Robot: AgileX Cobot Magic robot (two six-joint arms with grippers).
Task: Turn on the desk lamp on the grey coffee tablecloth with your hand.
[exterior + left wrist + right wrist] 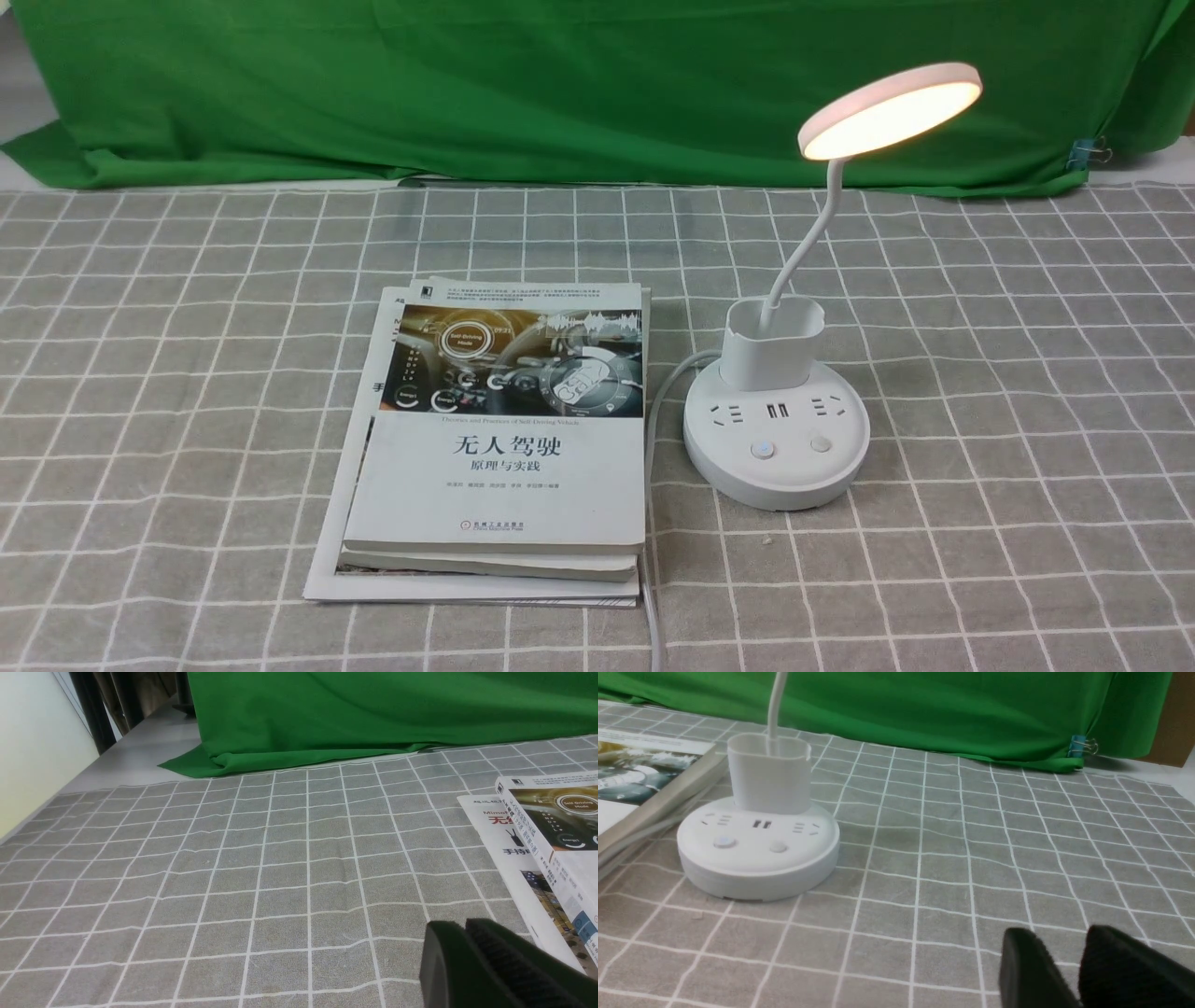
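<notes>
The white desk lamp (775,448) stands on the grey coffee tablecloth (1027,373), right of centre. Its disc head (892,107) glows warm white. Two round buttons (763,449) sit on the front of the base. Neither arm shows in the front view. In the right wrist view the lamp base (759,854) lies some way off from my right gripper (1059,940), whose fingers stand slightly apart over bare cloth, holding nothing. My left gripper (462,926) has its fingers pressed together, empty, over cloth beside the books.
A stack of books (504,439) lies just left of the lamp, also in the left wrist view (551,849). The lamp's white cable (653,420) runs between books and base toward the front edge. A green backdrop (560,84) hangs behind, with a binder clip (1088,152).
</notes>
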